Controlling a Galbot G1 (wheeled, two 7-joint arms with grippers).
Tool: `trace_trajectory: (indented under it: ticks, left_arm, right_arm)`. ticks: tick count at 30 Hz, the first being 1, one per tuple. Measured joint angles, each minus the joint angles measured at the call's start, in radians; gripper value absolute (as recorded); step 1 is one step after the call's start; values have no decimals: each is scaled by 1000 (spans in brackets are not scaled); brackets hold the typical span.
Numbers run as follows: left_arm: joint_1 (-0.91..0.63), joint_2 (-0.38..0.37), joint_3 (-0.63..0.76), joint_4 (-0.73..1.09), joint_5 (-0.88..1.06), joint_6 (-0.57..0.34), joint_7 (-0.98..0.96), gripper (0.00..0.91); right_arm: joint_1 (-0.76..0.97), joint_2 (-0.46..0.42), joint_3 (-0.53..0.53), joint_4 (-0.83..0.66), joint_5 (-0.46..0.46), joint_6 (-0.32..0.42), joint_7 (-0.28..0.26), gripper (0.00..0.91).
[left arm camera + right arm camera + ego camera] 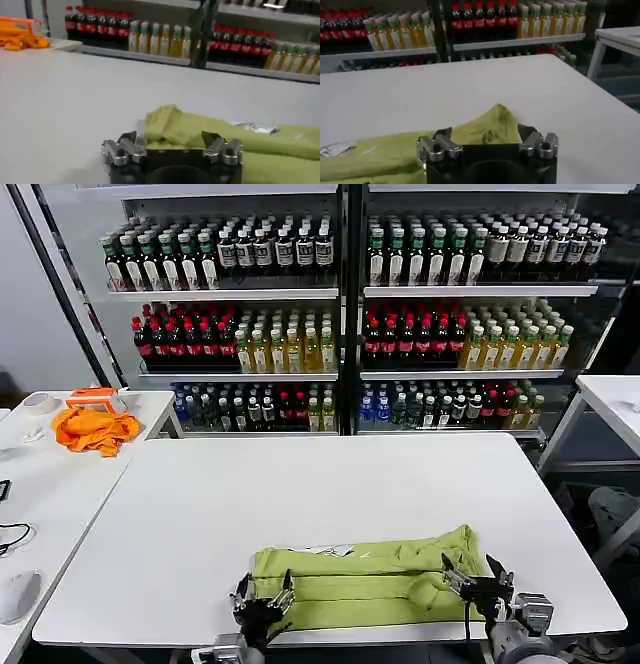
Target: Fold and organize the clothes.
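No legible text anywhere. White printed graphic (pixel 255 128) on lime T-shirt (pixel 370 584): print too small to read. Bottle labels (pixel 300 254) on shelves: brands unreadable. Graphic lies beyond left gripper (pixel 172 145) fingers (pixel 212 141).

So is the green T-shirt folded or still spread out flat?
Folded. The T-shirt lies as a narrow, layered band along the table's near edge, with a lengthwise fold line visible.

A white worktop (pixel 300 504) lies ahead of the end effectors. Beyond it stand bottle shelves (pixel 340 294). Side tables (pixel 60 474) flank it.
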Motion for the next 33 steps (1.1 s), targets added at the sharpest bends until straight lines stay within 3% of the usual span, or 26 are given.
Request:
trace_trajectory:
  ticks: [27, 28, 29, 33]
  left_arm:
    - [59, -39, -10, -41, -70, -66, -14, 40]
    - [60, -41, -13, -49, -75, -66, -14, 796]
    - [61, -39, -15, -54, -81, -66, -13, 907]
    - [60, -21, -33, -72, -97, -55, -12, 907]
  right_arm:
    - [-18, -4, 27, 38, 11, 11, 22, 907]
    - [-19, -3, 27, 39, 11, 11, 22, 907]
    - [-19, -3, 26, 39, 10, 11, 22, 907]
    - [-23, -2, 25, 43, 10, 11, 21, 907]
